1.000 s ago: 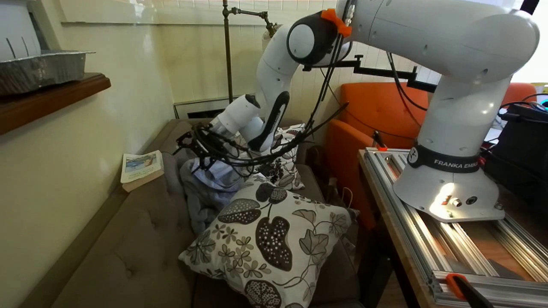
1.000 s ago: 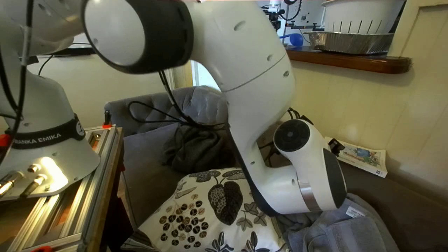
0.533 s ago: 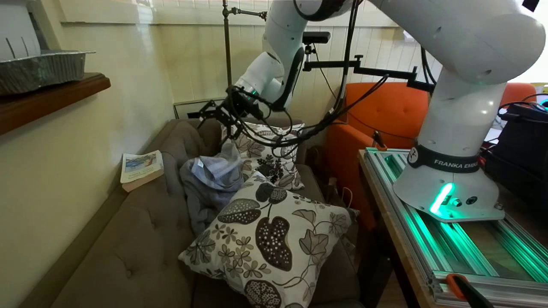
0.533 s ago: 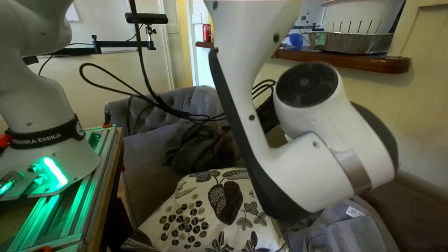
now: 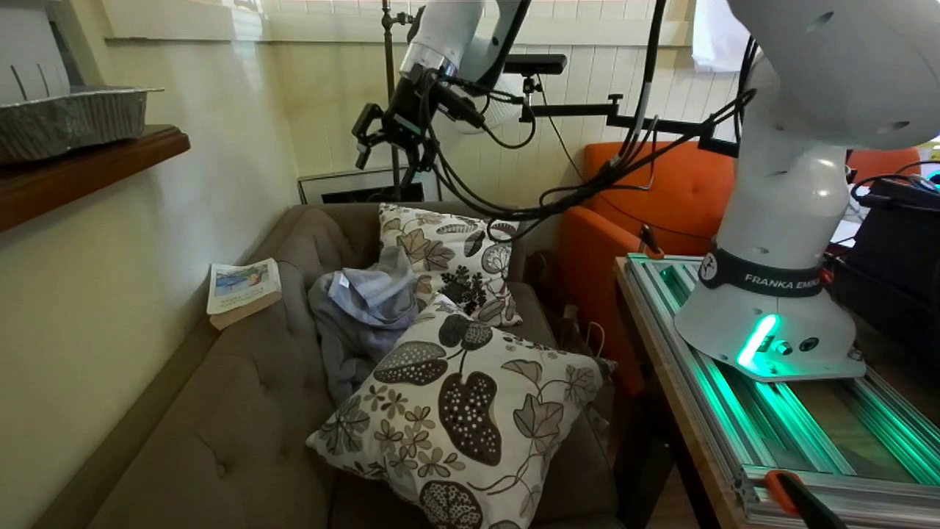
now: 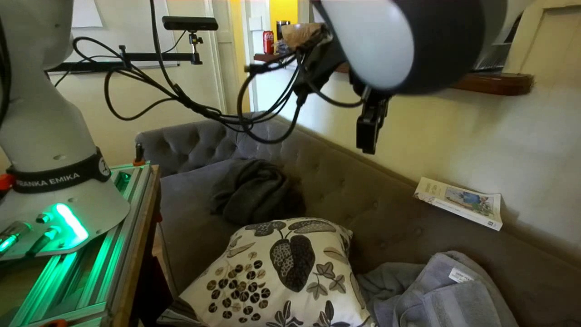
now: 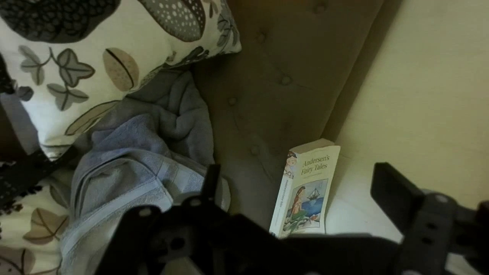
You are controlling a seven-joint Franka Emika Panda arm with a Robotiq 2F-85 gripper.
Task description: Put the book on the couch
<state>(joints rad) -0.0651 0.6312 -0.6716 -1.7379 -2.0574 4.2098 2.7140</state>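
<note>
The book (image 5: 242, 286) has a pale cover with a coloured picture and tan page edges. It lies cover-up on top of the couch's backrest, against the wall, and also shows in an exterior view (image 6: 463, 202) and the wrist view (image 7: 305, 191). The couch (image 5: 220, 419) is taupe fabric with buttoned tufting; its backrest also shows in an exterior view (image 6: 376, 200) and the wrist view (image 7: 263, 76). My gripper (image 5: 384, 170) is open and empty, high above the couch and apart from the book. In the wrist view the gripper's (image 7: 297, 168) fingers are spread, with the book seen below between them.
Leaf-patterned pillows (image 5: 470, 411) and a grey towel (image 5: 367, 301) lie on the couch. A dark blanket (image 6: 258, 190) lies farther along. A wooden shelf (image 5: 88, 173) with a foil tray (image 5: 73, 121) juts from the wall. An orange armchair (image 5: 661, 184) and a floor lamp pole stand behind.
My gripper has risen and moved away from the book, up above the couch. The book, pillows and towel have not moved. The robot's base light turned from white to green.
</note>
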